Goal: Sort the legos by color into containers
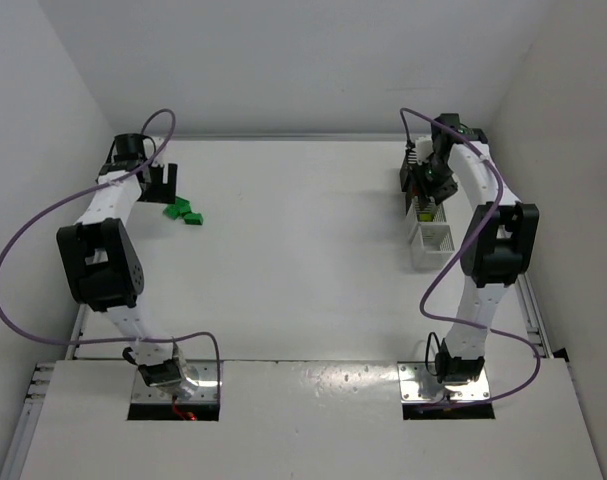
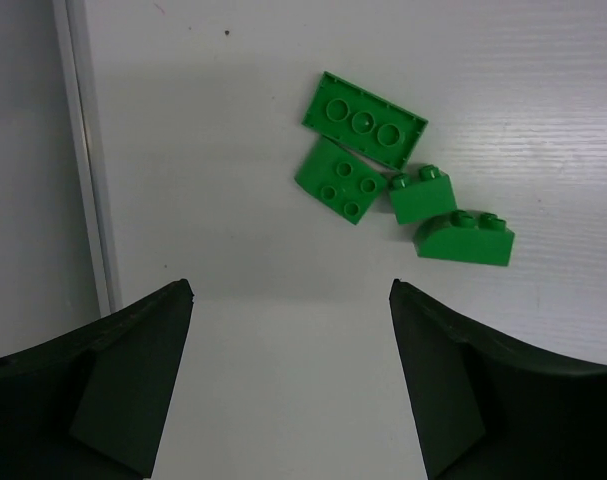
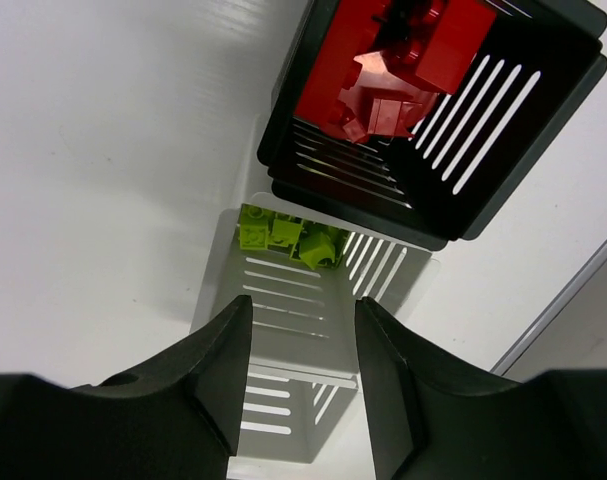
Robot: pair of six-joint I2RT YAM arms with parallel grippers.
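My right end effector (image 3: pixel 301 385) hangs above the white bin (image 3: pixel 283 330), which sits pressed against the black bin (image 3: pixel 543 130) at the far right of the desk (image 1: pixel 303 290). Its fingers (image 3: pixel 198 390) stand partly apart with a clear gap between them, and I hold nothing there; through the gap I look straight down at the white bin's slatted wall. A few lime bricks (image 3: pixel 283 238) lie in the white bin, bunched at the end nearest the black bin. The black bin itself holds a heap of red bricks (image 3: pixel 403 70). In the overhead view a second white bin (image 1: pixel 438 240) continues the row, on the side of the first white bin away from the black bin. My left end effector (image 2: pixel 293 385) is well across the desk from the black bin, near the left edge. It is spread wide and holds nothing; only bare desk shows between its fingers (image 2: pixel 123 390). Four green bricks (image 2: pixel 343 182) lie on the desk just ahead of it, apart from both fingers. One is a flat piece turned underside up, a smaller flat piece lies against it, and two small studded bricks sit close beside those. These green bricks lie loose on the desk, far from the black bin and outside every bin.
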